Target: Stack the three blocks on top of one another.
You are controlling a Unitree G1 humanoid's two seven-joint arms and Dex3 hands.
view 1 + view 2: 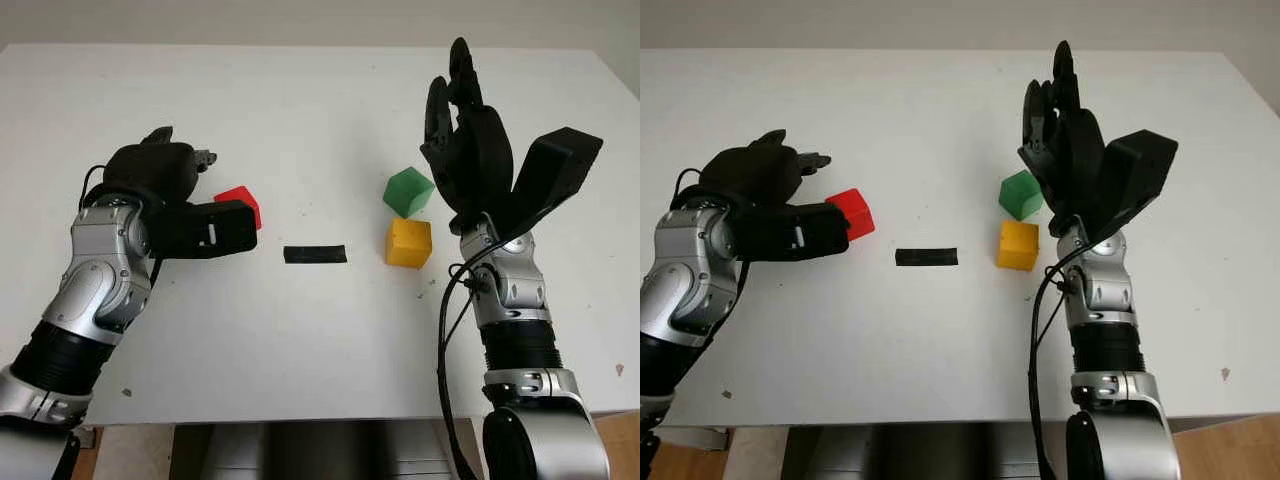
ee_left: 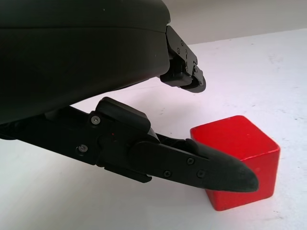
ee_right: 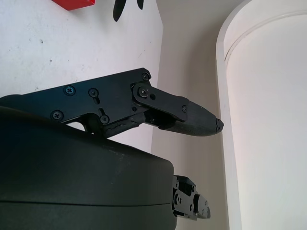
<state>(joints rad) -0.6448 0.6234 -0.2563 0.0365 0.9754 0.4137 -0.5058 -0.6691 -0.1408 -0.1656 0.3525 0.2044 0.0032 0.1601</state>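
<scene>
Red block on table left of black strip, partly hidden by left hand, fingers above it but not clamped, green block touching yellow block, right hand raised beside them, holding nothing.

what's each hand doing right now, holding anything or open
Left hand: open, at the red block on the table's left side, not gripping it.
Right hand: open, raised beside the green block, holding nothing.
</scene>
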